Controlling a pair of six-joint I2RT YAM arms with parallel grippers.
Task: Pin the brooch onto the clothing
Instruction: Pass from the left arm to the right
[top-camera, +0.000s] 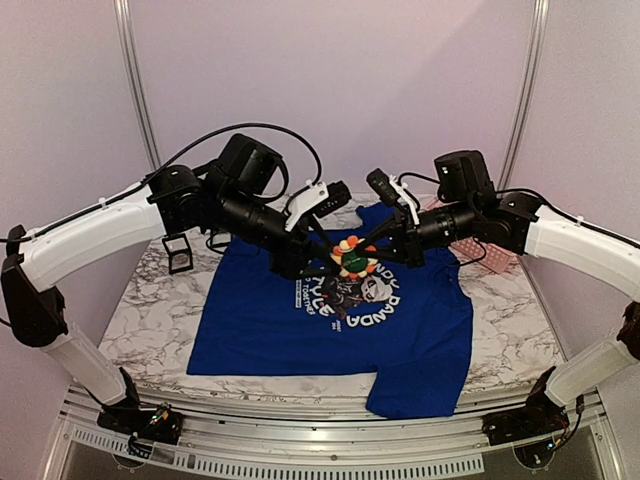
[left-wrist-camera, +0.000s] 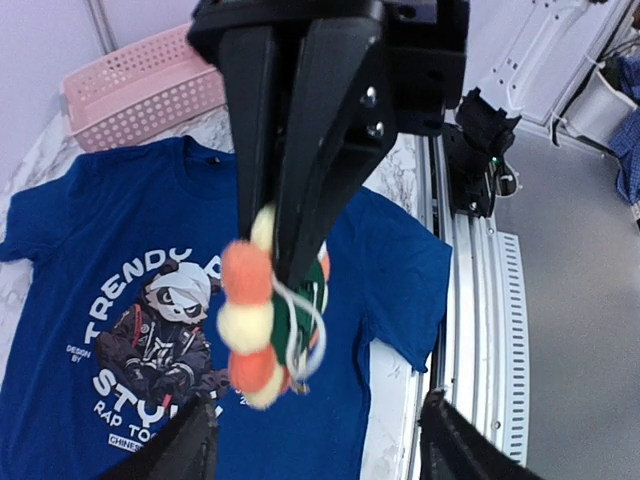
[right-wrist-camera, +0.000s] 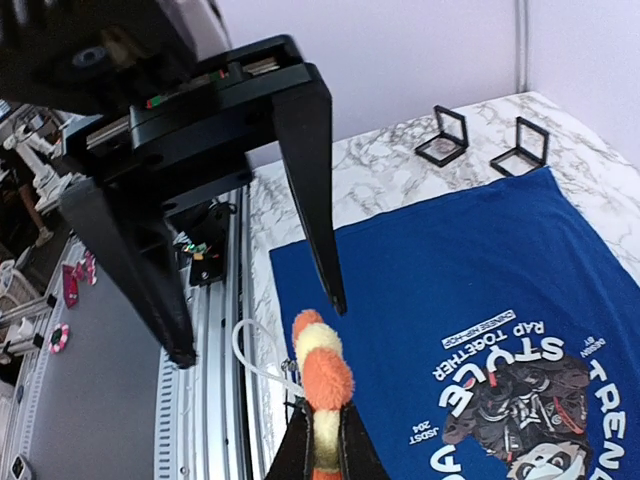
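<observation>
My left claw stands spread just beside the brooch, gripping nothing. The brooch hangs in the air over the shirt, at about twelve o'clock of its panda print. My right claw is pressed together on it, so I judge nothing is pinned yet. Next I'd draw the left away toward nine o'clock, then lower the brooch pin-side down onto the cloth.

place: robot lab | cues: aluminium frame, plain walls, marble-top table
</observation>
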